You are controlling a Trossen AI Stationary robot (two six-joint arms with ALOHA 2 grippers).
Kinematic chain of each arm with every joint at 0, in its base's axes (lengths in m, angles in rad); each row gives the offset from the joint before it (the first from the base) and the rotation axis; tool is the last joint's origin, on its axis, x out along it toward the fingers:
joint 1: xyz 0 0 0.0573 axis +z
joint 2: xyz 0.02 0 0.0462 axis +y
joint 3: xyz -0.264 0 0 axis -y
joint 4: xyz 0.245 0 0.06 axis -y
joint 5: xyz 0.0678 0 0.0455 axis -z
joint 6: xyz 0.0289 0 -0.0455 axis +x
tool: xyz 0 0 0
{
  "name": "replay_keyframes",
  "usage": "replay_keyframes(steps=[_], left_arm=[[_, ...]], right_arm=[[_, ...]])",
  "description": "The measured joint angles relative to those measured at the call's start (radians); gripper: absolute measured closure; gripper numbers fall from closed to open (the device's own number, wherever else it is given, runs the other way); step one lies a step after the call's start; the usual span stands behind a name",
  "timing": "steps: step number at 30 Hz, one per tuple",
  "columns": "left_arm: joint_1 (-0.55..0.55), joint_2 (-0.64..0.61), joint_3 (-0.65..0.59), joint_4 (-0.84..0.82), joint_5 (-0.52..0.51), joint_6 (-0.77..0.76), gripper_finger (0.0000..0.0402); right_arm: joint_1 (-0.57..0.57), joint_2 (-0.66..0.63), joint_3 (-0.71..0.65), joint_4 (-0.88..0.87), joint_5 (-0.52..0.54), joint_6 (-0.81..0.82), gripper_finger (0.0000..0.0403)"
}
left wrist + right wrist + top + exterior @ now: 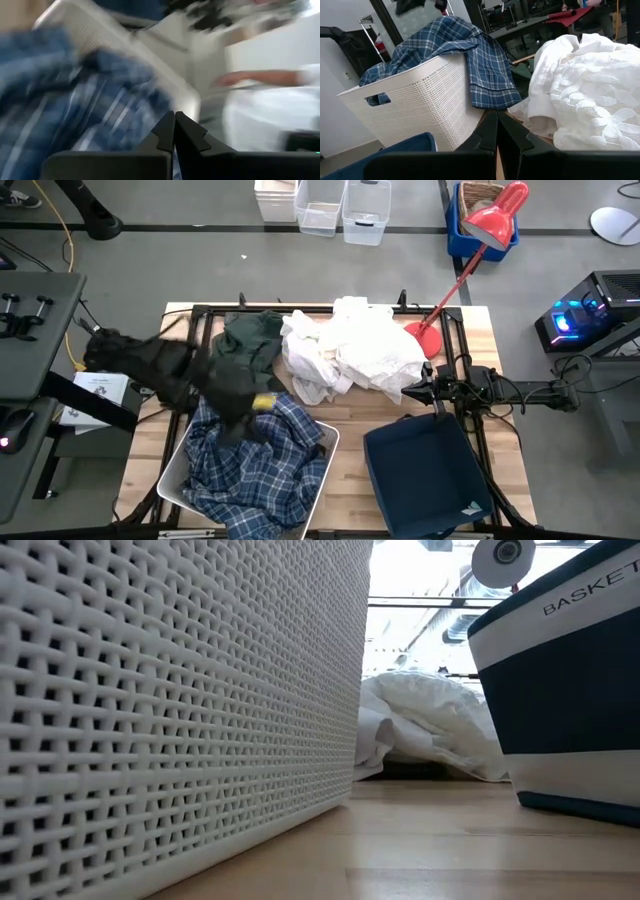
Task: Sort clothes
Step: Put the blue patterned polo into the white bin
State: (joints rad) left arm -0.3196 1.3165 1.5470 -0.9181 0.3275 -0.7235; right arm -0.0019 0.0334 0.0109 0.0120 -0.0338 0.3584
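The blue-and-white plaid shirt (250, 460) lies in the white plastic bin (172, 480) at the near left, one part draped over the bin's rim (485, 85). The dark green garment (250, 340) and a heap of white pieces (350, 355) lie on the table at the far middle. My left gripper (240, 425) is shut over the far part of the shirt; in the left wrist view (174, 120) nothing shows between its fingers. My right gripper (408, 392) is shut and empty beside the near right edge of the white heap (590, 85).
The navy fabric bin (425, 475) stands at the near right, under my right arm. A red desk lamp (470, 250) slants over the table's far right corner. A dark metal frame (330, 310) runs round the table. Bare wood (350, 440) lies between the two bins.
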Motion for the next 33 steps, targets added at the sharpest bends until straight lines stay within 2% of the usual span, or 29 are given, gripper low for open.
replay_keyframes(steps=[2,5,10,12,15,16,20,25,27,30,33], left_arm=[[-0.090,-0.008,-0.001,-0.011,-0.152,-0.069,0.0401],[-0.141,-0.035,0.034,-0.019,-0.338,-0.122,0.0401],[-0.089,-0.090,0.164,-0.121,-0.622,-0.061,0.0401],[-0.027,-0.109,0.186,-0.289,-0.699,-0.060,0.0401],[0.135,-0.108,0.158,-0.657,-0.688,-0.141,0.0401],[0.192,-0.106,0.122,-0.673,-0.676,-0.141,0.0401],[0.392,-0.150,-0.068,-0.475,-0.500,-0.082,0.0401],[0.566,-0.141,-0.217,-0.440,-0.489,0.005,0.0390],[0.627,-0.135,-0.273,-0.428,-0.450,0.028,0.0375],[0.712,-0.136,-0.358,-0.351,-0.311,0.052,0.0346],[0.753,-0.133,-0.444,-0.292,-0.161,0.046,0.0311]], right_arm=[[0.000,0.000,0.000,0.000,0.000,0.000,0.0402],[0.000,0.000,0.000,0.000,0.000,0.000,0.0402],[0.000,0.000,0.000,0.000,0.000,0.000,0.0402],[0.000,0.000,0.000,0.000,0.000,0.000,0.0402],[0.000,0.000,0.000,0.000,0.000,0.000,0.0402],[0.000,0.000,0.000,0.000,0.000,0.000,0.0402],[0.000,0.000,0.000,0.000,0.000,0.000,0.0402],[0.000,0.005,0.000,0.000,0.000,0.000,0.0402],[0.000,0.007,0.000,0.000,0.000,0.000,0.0402],[0.000,0.006,0.000,0.000,0.000,0.000,0.0402],[0.000,0.006,0.000,0.000,0.000,0.000,0.0402]])
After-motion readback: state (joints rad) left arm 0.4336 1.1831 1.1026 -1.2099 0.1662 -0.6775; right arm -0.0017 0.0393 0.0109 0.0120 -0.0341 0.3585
